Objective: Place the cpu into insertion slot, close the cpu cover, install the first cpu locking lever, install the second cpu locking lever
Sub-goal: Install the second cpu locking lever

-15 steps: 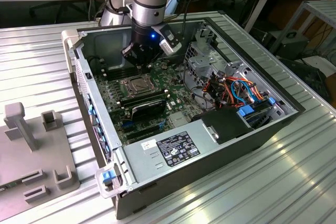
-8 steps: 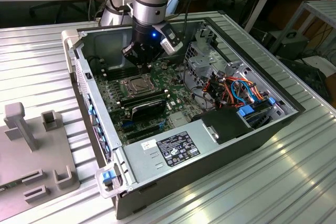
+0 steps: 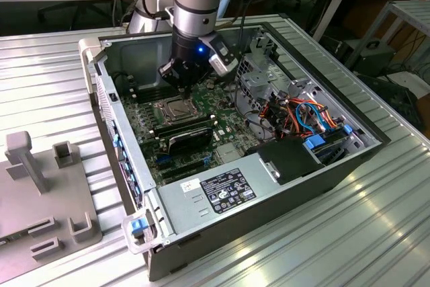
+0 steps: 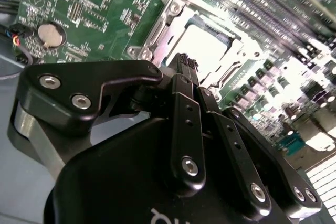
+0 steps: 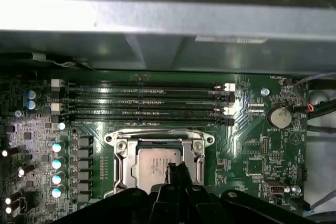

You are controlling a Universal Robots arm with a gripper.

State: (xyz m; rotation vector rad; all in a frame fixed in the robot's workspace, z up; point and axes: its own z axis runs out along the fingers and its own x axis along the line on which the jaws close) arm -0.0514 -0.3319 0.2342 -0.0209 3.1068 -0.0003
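- Silvery-grey metal marks the cpu (image 5: 155, 165), which lies flat in the insertion slot (image 5: 137, 145) on the green motherboard (image 5: 252, 145).
- Cpu cover (image 5: 197, 149): its metal frame lies around the chip, which shows through the window.
- Gripper (image 5: 176, 171): directly above the socket, fingertips (image 4: 185, 62) pressed together with no visible gap and nothing held between them.
- In the exterior view, the gripper (image 3: 180, 84) hangs inside the open computer case (image 3: 282, 199), just above the socket (image 3: 172, 109).
- Long black memory slots (image 5: 142, 100) lie beside the socket; a coin cell battery (image 5: 279, 117) sits near them.
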